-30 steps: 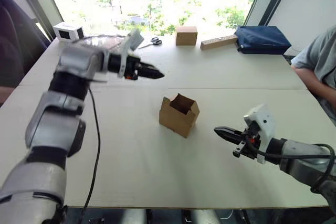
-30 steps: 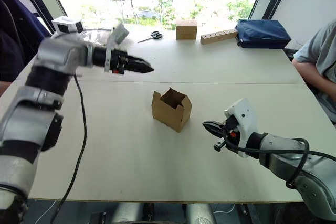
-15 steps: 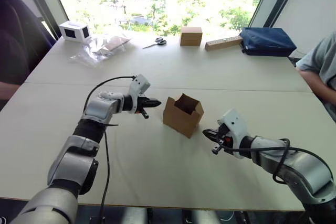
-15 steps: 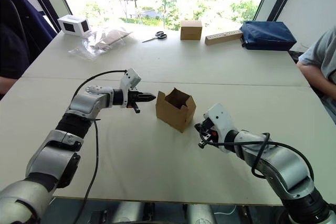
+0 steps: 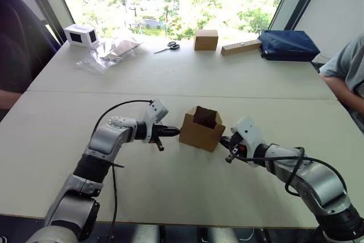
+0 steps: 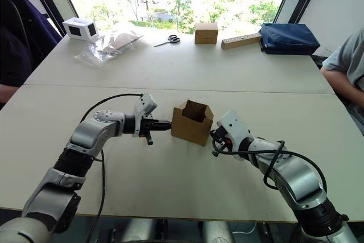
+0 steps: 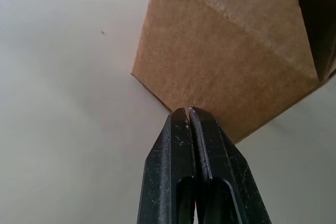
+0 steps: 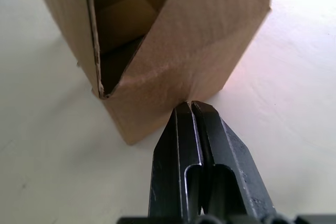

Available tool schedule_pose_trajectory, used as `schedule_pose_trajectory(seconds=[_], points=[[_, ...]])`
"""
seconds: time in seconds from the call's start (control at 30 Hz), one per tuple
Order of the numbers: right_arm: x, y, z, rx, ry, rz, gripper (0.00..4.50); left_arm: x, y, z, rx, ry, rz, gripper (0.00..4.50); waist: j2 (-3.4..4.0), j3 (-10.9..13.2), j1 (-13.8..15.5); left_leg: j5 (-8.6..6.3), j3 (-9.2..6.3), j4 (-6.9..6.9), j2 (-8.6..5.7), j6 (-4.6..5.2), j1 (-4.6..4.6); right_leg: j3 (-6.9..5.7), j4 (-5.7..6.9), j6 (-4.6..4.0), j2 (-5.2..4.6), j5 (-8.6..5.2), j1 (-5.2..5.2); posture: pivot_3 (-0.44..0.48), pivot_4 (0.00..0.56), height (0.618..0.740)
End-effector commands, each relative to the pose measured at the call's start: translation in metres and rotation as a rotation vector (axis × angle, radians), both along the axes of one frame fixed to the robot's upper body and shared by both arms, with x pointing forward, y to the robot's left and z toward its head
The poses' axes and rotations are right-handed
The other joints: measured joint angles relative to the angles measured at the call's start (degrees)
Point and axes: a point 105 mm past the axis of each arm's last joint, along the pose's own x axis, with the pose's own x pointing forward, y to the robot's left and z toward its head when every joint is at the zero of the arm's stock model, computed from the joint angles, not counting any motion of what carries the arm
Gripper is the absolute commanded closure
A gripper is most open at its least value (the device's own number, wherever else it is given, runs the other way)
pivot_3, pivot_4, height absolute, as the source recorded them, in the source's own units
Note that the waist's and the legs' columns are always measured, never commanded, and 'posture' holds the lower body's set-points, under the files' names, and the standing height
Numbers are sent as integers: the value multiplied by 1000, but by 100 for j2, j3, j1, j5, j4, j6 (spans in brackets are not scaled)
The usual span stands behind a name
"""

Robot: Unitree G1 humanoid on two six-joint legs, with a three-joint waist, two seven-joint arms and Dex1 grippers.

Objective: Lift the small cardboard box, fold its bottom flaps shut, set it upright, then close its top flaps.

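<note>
**Both grippers pinch the open box from either side**

The small cardboard box (image 5: 202,129) stands on the white table (image 5: 170,72) at frame centre, its top flaps (image 6: 193,110) open. The left gripper (image 5: 174,131), fingers pressed together, touches its left wall; the right gripper (image 5: 223,140), likewise closed, meets its right side.

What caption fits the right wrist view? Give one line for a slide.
Right gripper, fingers shut, tips at the side of the small cardboard box standing open-topped on the table.
</note>
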Motion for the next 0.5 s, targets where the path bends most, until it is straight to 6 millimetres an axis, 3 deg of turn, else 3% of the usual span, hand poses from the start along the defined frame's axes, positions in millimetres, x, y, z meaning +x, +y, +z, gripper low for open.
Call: schedule_pose_trajectory(seconds=[0.03, 0.3, 0.5], points=[[-2, 1, 9, 12, -31, 27, 4500, -12, -10, 8, -27, 7, -52, 4448, 0, 0, 6, 0, 0, 0, 0, 0, 0, 0, 0, 0, 0, 0, 0, 0, 150, 740], [-3, 0, 9, 10, -27, 38, 4500, -13, -5, 1, -11, 52, -18, 4448, 0, 0, 1, 0, -1, 0, -1, 0, 2, -1, -1, -1, 0, 0, 3, 0, 150, 740], [-1, -5, 12, 5, -34, 33, 4500, -8, 10, -1, -6, 75, 17, 4448, 0, 0, 0, 0, -1, -1, -1, 0, 2, -1, -1, -1, 1, -1, 2, 0, 150, 740]])
